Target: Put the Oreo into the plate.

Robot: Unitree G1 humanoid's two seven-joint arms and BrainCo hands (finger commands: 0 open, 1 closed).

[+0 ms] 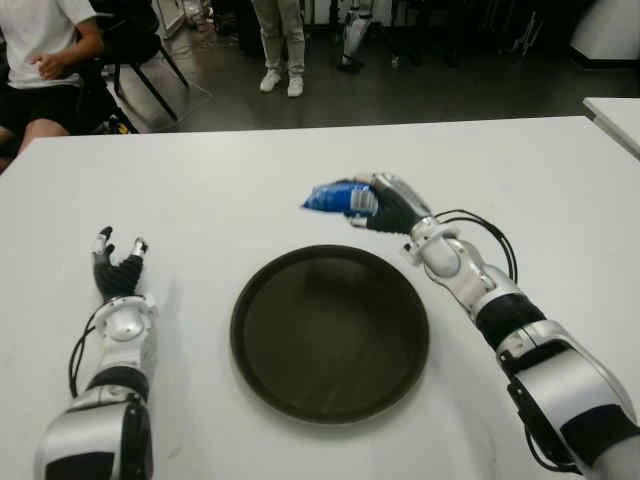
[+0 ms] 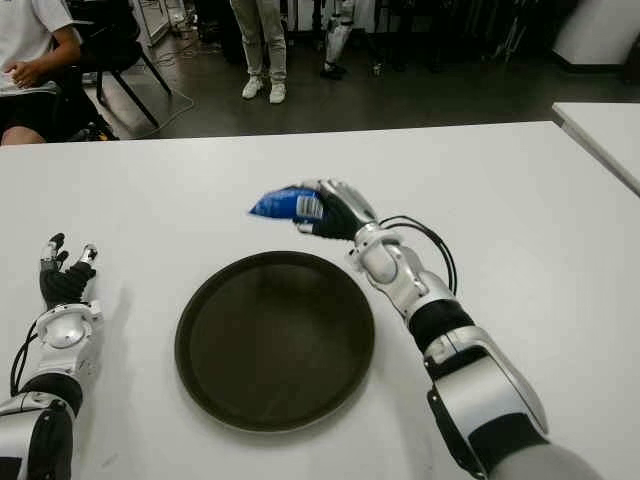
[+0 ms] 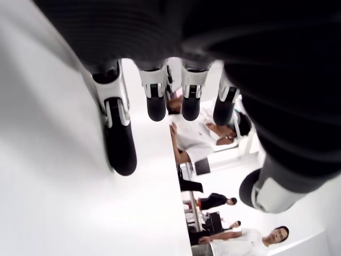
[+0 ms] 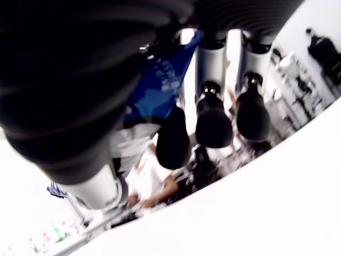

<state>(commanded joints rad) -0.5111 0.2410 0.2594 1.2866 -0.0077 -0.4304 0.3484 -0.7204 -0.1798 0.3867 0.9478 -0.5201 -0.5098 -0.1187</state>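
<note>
Oreo pack (image 1: 338, 197) clamped in right hand (image 1: 385, 205), held beyond plate (image 1: 330, 332) rim for transfer; left hand (image 1: 118, 270) idle, fingers spread.

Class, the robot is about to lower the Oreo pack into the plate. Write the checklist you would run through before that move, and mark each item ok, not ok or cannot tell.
1. Oreo pack held in the right hand: ok.
2. Fingers curled round the pack: ok, in the wrist view.
3. Plate holds nothing: ok.
4. Pack is over the plate: not ok; it shows beyond the far rim.
5. Left hand is clear of the plate, off to its left: ok.
6. Grip is firm enough: cannot tell.
</note>
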